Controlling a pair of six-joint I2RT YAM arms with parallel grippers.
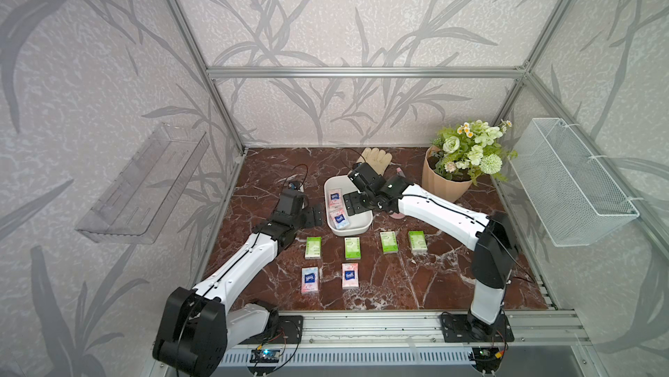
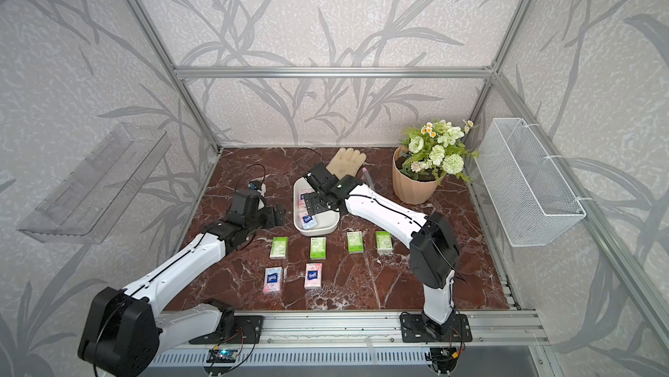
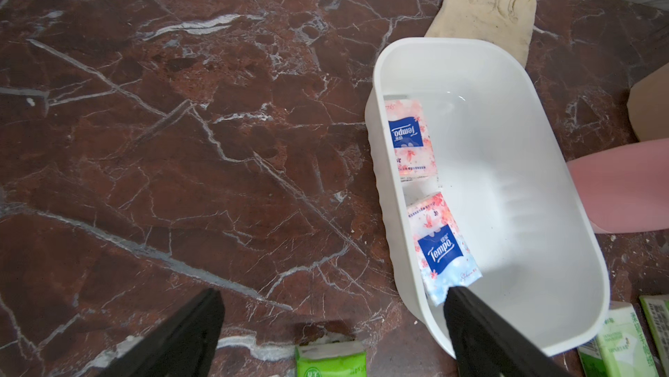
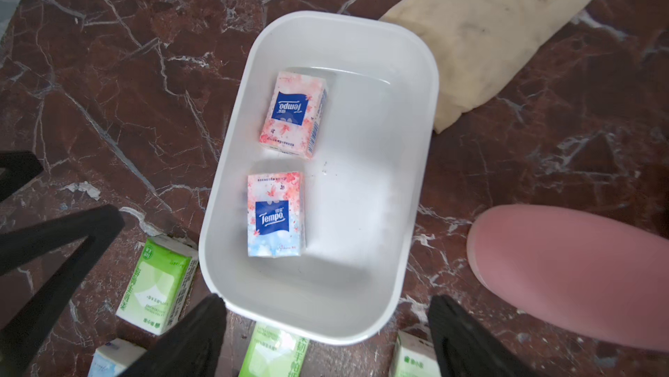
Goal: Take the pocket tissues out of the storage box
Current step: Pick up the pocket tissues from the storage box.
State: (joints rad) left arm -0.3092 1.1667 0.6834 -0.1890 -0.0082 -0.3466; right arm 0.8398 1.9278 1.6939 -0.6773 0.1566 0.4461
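Observation:
The white storage box [image 1: 357,222] [image 2: 327,224] stands mid-table with two pink pocket tissues lying flat in it [image 4: 294,114] [image 4: 275,214] [image 3: 409,136]. Four green packs [image 1: 352,248] and two pink packs [image 1: 310,279] lie in rows on the marble in front of it. My right gripper [image 1: 354,190] [image 4: 325,301] hovers open over the box, nothing between its fingers. My left gripper [image 1: 307,202] [image 3: 335,292] is open just left of the box, empty, one fingertip [image 3: 467,306] showing over the box's near corner.
A cream glove [image 1: 376,158] lies behind the box. A pink object [image 4: 568,274] lies at the box's right. A flower pot [image 1: 445,183] stands at the back right. A wire basket [image 1: 572,183] and a clear shelf [image 1: 141,187] hang on the side walls.

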